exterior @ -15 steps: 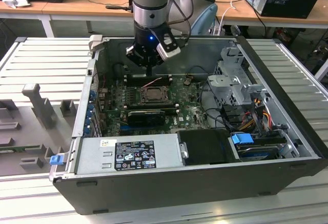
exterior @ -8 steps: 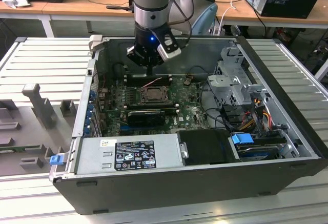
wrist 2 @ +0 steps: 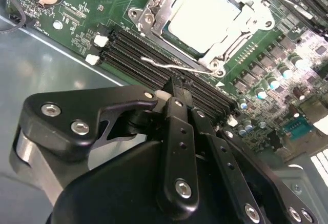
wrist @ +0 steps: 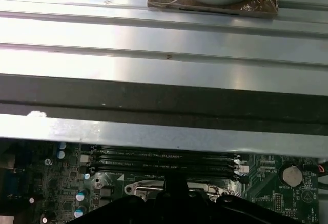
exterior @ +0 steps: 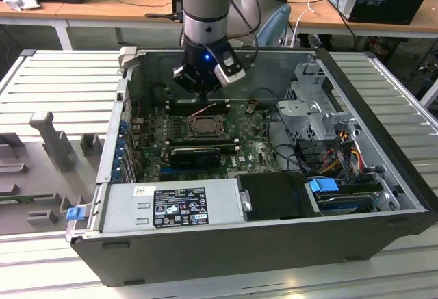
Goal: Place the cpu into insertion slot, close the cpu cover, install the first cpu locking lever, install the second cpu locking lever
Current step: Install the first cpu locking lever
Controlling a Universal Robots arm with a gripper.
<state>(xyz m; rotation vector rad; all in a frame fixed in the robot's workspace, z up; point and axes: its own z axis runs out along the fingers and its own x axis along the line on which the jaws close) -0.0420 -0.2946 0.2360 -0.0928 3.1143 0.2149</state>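
the open computer case point(exterior: 274, 230) lies on the table. the gripper point(exterior: 203, 92) hangs over the green motherboard point(wrist 2: 82, 14), fingers closed together, holding nothing. the cpu point(wrist 2: 205, 16) sits in the insertion slot point(wrist 2: 154, 21), a thin wire lever point(wrist 2: 169, 66) beside it.

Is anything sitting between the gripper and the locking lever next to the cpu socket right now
Nothing visible does. In the second wrist view the gripper is right at the thin wire locking lever, which lies beside the cpu cover with the cpu seated under it, over the black memory slots.
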